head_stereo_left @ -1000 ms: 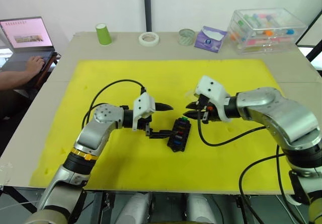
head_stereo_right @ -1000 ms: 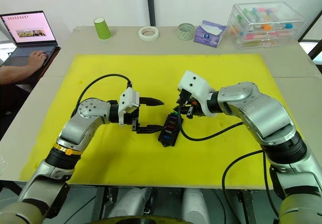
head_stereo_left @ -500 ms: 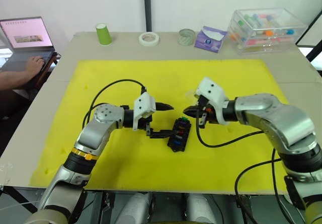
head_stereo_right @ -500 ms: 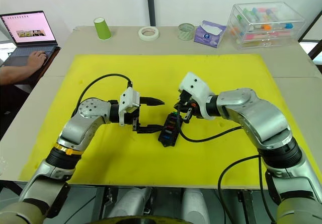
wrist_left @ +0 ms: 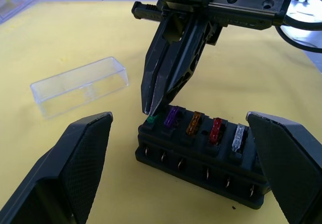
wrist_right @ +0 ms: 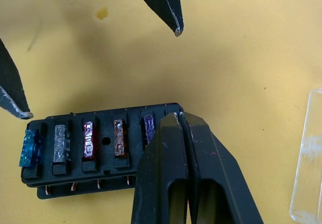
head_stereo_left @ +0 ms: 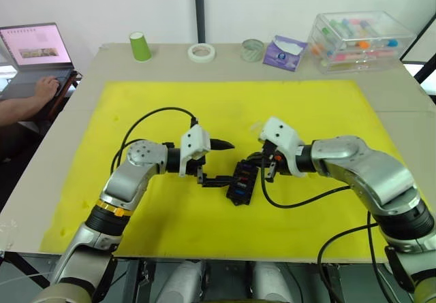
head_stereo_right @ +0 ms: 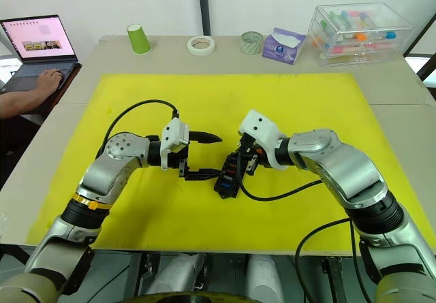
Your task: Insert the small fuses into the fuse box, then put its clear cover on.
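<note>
A yellow-matted surface (head_stereo_left: 327,105) carries the fuse box (wrist_left: 201,151), a small black block lying near the middle, a little toward the front edge. Six fuses stand in its row of slots: blue (wrist_right: 27,147), grey (wrist_left: 238,136), red (wrist_left: 216,129), amber (wrist_left: 194,123), purple and green.

The right gripper (wrist_left: 153,108) has its two black fingers pressed together, pressing down on the green fuse (wrist_left: 150,119) with their tips, right at the last slot on the end of the box. The left gripper (head_stereo_left: 218,161) is spread wide, one finger on each side of the box without clearly touching it, bracing rather than gripping.

The clear cover (wrist_left: 80,85) lies on the mat just beside the box, toward the back edge, not yet fitted.

This looks like the final fuse going in. The next move likely calls for a straight push down until the green fuse sits level with the others, then a reach for the cover.

Along the back edge stand a green cup (head_stereo_left: 140,46), two tape rolls, a tissue pack and a large clear storage box (head_stereo_left: 359,41).
</note>
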`<state>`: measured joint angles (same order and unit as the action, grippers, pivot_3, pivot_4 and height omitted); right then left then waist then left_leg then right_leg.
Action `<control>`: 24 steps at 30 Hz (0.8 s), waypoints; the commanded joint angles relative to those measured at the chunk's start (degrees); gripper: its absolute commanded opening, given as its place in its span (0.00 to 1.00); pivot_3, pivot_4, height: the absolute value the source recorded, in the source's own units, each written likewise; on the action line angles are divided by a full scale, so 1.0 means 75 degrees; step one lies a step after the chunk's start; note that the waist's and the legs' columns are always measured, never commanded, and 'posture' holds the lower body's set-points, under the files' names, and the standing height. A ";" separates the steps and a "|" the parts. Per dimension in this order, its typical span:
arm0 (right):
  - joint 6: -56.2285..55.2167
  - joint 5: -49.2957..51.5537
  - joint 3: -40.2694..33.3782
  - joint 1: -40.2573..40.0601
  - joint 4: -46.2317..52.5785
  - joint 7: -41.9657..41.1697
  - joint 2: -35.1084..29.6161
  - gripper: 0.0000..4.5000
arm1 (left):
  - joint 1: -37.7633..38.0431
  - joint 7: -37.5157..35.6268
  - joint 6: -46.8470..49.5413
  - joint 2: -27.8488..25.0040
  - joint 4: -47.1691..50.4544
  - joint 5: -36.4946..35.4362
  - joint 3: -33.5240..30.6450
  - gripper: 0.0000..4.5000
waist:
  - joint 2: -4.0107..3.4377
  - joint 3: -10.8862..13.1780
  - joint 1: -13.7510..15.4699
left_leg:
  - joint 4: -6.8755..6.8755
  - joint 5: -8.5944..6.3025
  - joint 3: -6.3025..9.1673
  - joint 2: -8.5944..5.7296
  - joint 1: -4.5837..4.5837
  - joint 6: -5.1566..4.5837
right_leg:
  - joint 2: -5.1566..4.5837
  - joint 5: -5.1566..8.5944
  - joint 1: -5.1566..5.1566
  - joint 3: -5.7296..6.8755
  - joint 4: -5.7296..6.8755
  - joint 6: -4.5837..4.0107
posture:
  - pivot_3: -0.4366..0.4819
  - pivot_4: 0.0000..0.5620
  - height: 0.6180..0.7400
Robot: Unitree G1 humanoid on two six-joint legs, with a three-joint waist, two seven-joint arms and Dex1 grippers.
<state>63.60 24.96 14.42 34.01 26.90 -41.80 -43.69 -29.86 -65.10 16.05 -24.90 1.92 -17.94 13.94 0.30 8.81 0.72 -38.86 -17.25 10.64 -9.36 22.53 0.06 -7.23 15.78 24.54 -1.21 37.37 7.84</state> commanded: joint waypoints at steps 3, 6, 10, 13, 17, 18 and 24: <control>-0.0180 -0.0154 0.0065 -0.0081 0.0071 0.0014 -0.0057 0.01 | -0.0094 0.0030 -0.0026 -0.0051 0.0214 -0.0024 -0.0071 1.00 | 0.0000 0.0000 0.0000 | 0.0000 0.0000 0.0000 0.0000 0.0000 0.0000 | 0.0000 0.0000 0.0000 0.0000 0.0000 0.0000 | 0.48 0.27 1.00; -0.0248 -0.0110 -0.0087 -0.0075 0.0070 -0.0018 0.0010 0.01 | -0.0103 0.0031 -0.0031 -0.0054 0.0200 -0.0027 -0.0077 1.00 | 0.0000 0.0000 0.0001 | 0.0000 0.0000 0.0000 0.0000 0.0000 0.0000 | 0.0000 0.0000 0.0000 0.0000 0.0000 0.0000 | 0.48 0.27 1.00; -0.0255 0.0145 -0.0441 -0.0006 0.0123 -0.0163 0.0072 0.01 | -0.0051 -0.0020 -0.0050 -0.0130 0.0225 -0.0067 -0.0132 1.00 | 0.0000 0.0000 0.0000 | 0.0000 0.0000 0.0000 0.0000 0.0000 0.0000 | 0.0000 0.0000 0.0000 0.0000 0.0000 0.0000 | 0.48 0.27 1.00; 0.0049 0.0841 -0.1370 0.0132 0.0189 -0.0215 0.0310 0.01 | 0.0066 -0.0136 -0.0071 -0.0317 0.0404 -0.0311 -0.0395 1.00 | 0.0000 0.0000 0.0000 | 0.0002 0.0000 0.0000 0.0000 0.0000 0.0000 | 0.0001 0.0000 0.0001 0.0000 0.0000 0.0000 | 0.48 0.27 1.00; 0.0018 0.1165 -0.2024 0.0022 0.0222 -0.0325 0.0056 0.01 | 0.0223 -0.0221 -0.0177 -0.0652 0.0488 -0.0465 -0.0781 1.00 | 0.0000 0.0000 0.0005 | 0.0002 0.0000 0.0001 0.0000 0.0000 0.0000 | 0.0001 0.0000 0.0001 -0.0001 -0.0001 0.0000 | 0.48 0.27 1.00; -0.0150 0.1142 -0.2128 -0.0091 0.0233 -0.0398 -0.0088 0.01 | 0.0278 -0.0247 -0.0171 -0.0775 0.0486 -0.0507 -0.0893 1.00 | 0.0000 0.0000 0.0003 | 0.0002 0.0000 0.0002 0.0000 0.0000 0.0000 | 0.0001 0.0000 0.0000 0.0000 0.0000 0.0000 | 0.48 0.27 1.00; -0.2394 0.0591 -0.3268 -0.1352 -0.0185 -0.1132 -0.0996 0.36 | 0.0432 -0.0025 -0.0496 -0.1666 -0.0321 -0.0334 -0.1851 1.00 | 0.0000 0.0000 0.0003 | 0.0003 0.0000 -0.0001 0.0000 -0.0002 0.0000 | 0.0001 0.0000 0.0000 0.0001 -0.0001 0.0000 | 0.48 0.27 1.00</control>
<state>50.43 30.25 -6.09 24.30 25.75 -49.10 -50.34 -26.45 -66.09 14.13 -36.31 0.65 -20.64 3.02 0.30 8.81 0.74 -38.84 -17.25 10.64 -9.35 22.51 0.06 -7.21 15.78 24.54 -1.21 37.36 7.84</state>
